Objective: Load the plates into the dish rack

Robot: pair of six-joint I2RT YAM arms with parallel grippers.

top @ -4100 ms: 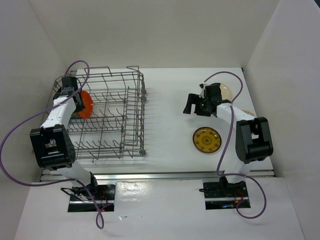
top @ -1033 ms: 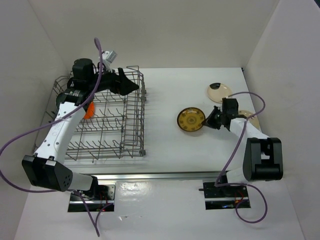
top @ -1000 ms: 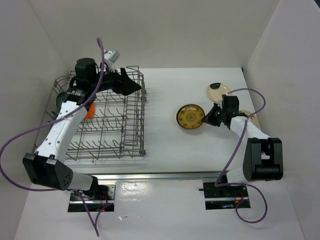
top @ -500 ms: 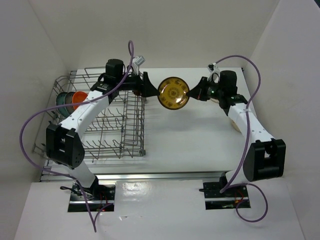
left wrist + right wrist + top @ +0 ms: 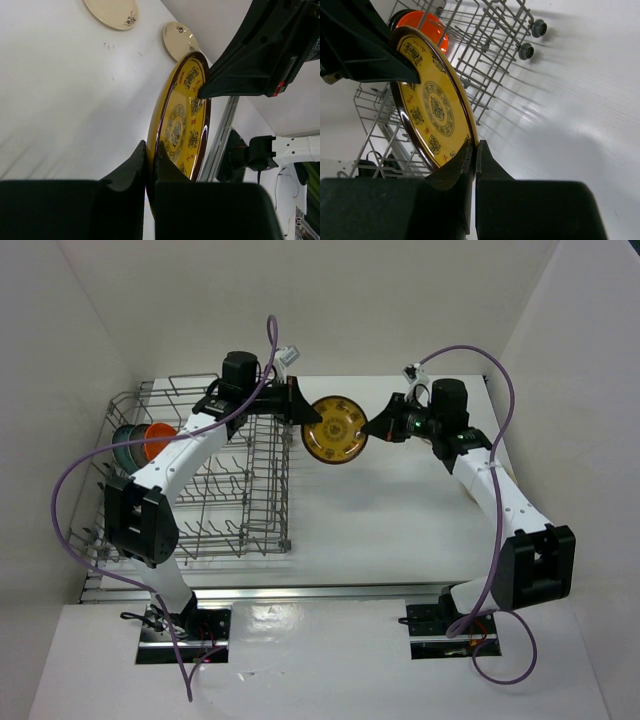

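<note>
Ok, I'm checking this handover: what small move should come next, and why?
Probably the right hand should open and back off: it and the left hand both pinch the yellow plate in mid-air, and the dish rack lies on the left arm's side.

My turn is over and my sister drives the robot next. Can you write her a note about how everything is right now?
Left gripper: jaws shut on the rim of the yellow-brown plate.
Right gripper: jaws shut on the opposite rim. The plate is held roughly flat in the air between both arms, just right of the dish rack.
Done: the orange plate stands at the rack's far left end, with a blue-green plate beside it.
Left: probably the right gripper lets go and the left racks the yellow-brown plate. A dark-marked cream plate and a second cream plate lie on the table.
</note>
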